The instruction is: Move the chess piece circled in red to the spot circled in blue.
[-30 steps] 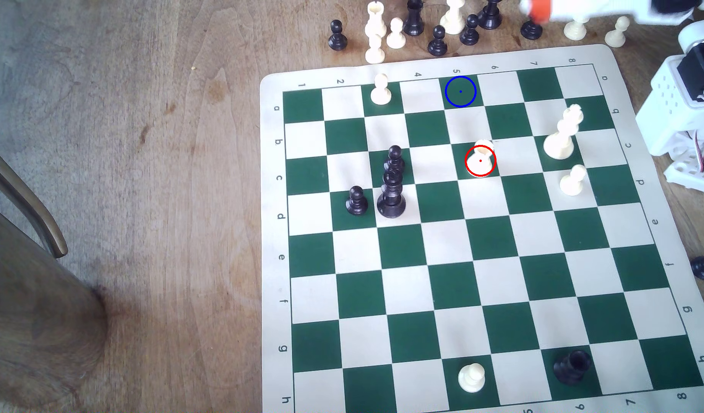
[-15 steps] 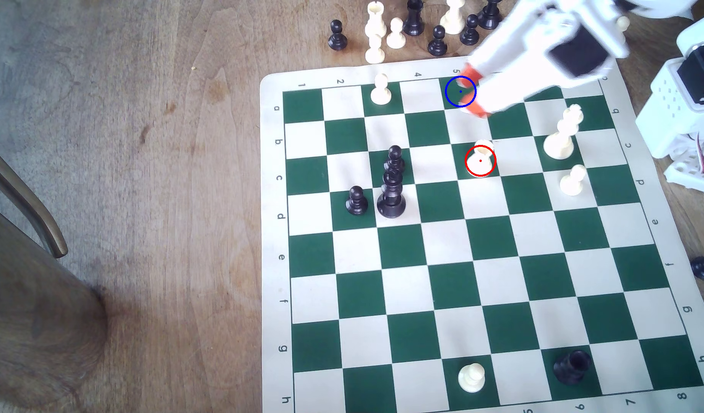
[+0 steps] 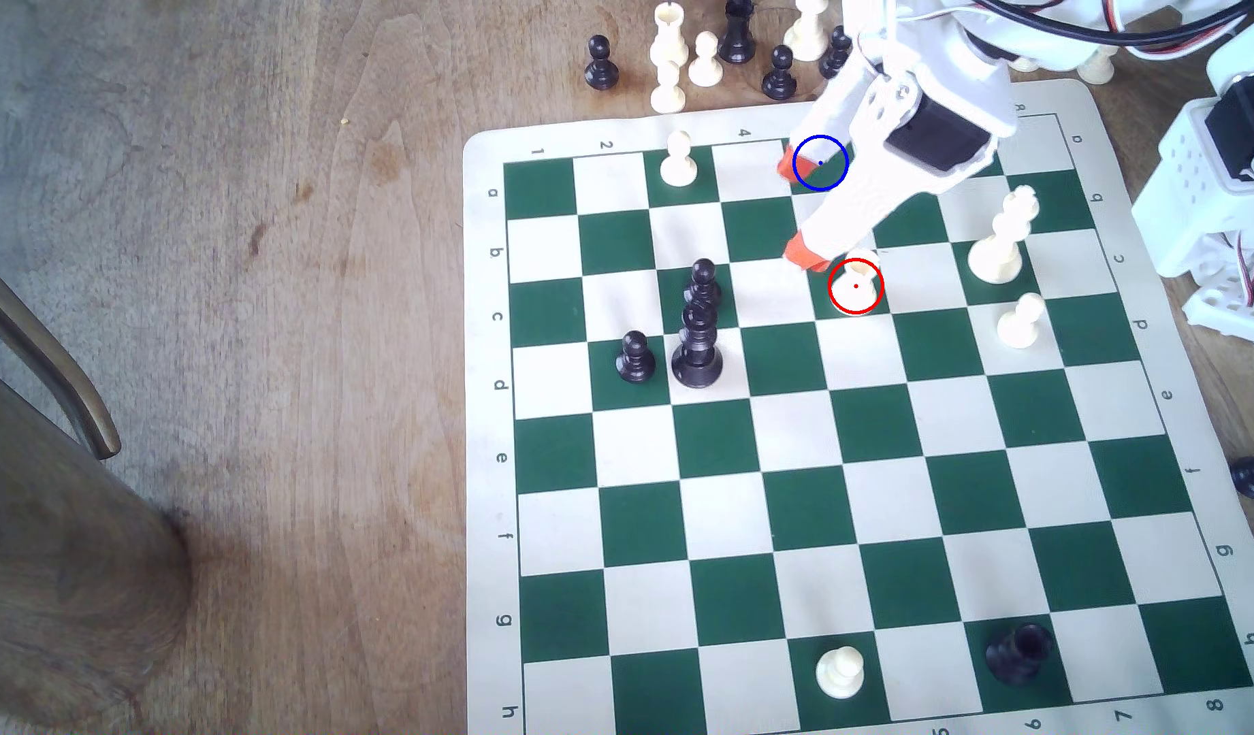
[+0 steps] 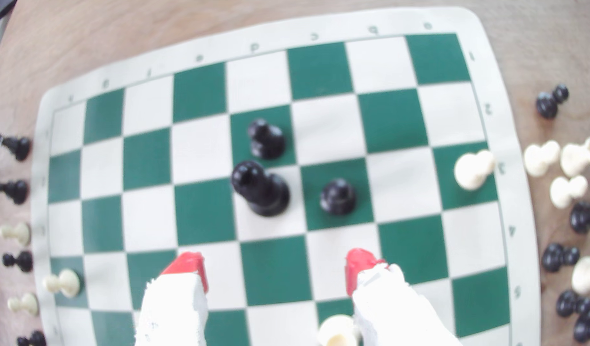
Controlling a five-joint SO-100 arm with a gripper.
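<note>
Cream-white, short & stubby, the chess piece point(image 3: 855, 286) sits upright on its dark green square w/ the red ring round it, roughly mid-board toward the exterior view's upper right. The gripper point(image 3: 796, 212) hangs over the board w/ its red-tipped fingers point(image 3: 805, 254) spread wide apart, nothing between them; one tip is just beside the piece's top, the other tip sits at the edge of the blue ring. The spot point(image 3: 822, 177) is a green square on the top row, partly covered by the white arm. Exterior view gives the rings, plus a tall cream piece point(image 3: 1002, 237) & a cream pawn point(image 3: 1020, 321) off to its right. Wrist view: no rings drawn, but the gripper point(image 4: 275, 271) gap reads clearly over a green square point(image 4: 275, 271), and the chess piece point(image 4: 337, 332) pokes in just beside one finger, cut off by the frame edge. Wrist view also shows three black pieces ahead, the tallest point(image 4: 260, 188) leaning in perspective, and spare pieces off both sides of the board point(image 4: 500, 83) on the wood table point(image 3: 256, 283).
</note>
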